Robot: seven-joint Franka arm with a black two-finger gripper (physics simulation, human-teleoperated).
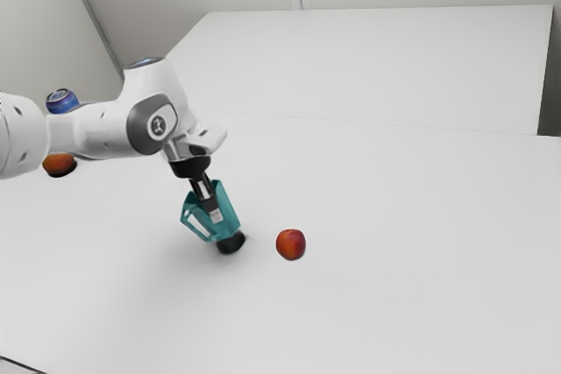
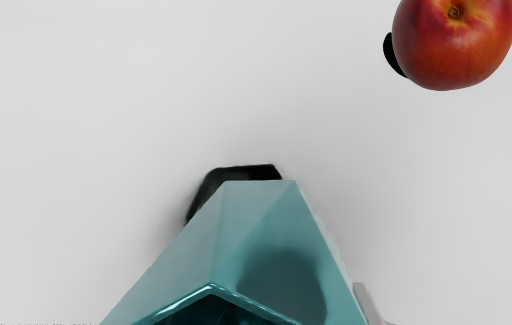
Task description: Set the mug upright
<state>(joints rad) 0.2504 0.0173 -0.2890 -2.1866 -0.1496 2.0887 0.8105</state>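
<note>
At the exterior view's left you have the smooth white arm (image 1: 105,129), cut off by the edge. Just past its underside sits a rounded orange-red fruit (image 1: 58,162), partly covered by the arm, so you can't make out its full shape. Above it is a blue can (image 1: 61,101) with a metallic top; the arm hides its lower part.

Next comes your hand (image 1: 213,214), closed on the mug (image 1: 227,208), one finger along the near wall and the far one hidden from you. The mug is glossy teal with flat, angular facets and an angular handle (image 1: 198,235) toward the exterior view's left. It leans over the tabletop (image 1: 394,216), its mouth toward the hand. A black patch (image 1: 231,244) lies at its base; you can't tell whether the base touches down. In the wrist view the mouth is cut off, its bevelled rim catches the light around a dark interior, and a soft dark shadow falls across one facet.

Farther to the exterior view's right, a peach (image 1: 291,245) rests on the matte, pale tabletop, well apart from the mug. The wrist view clips it, but you can see smooth red-orange skin, yellow streaks around the stem hollow and a black sliver beside it.
</note>
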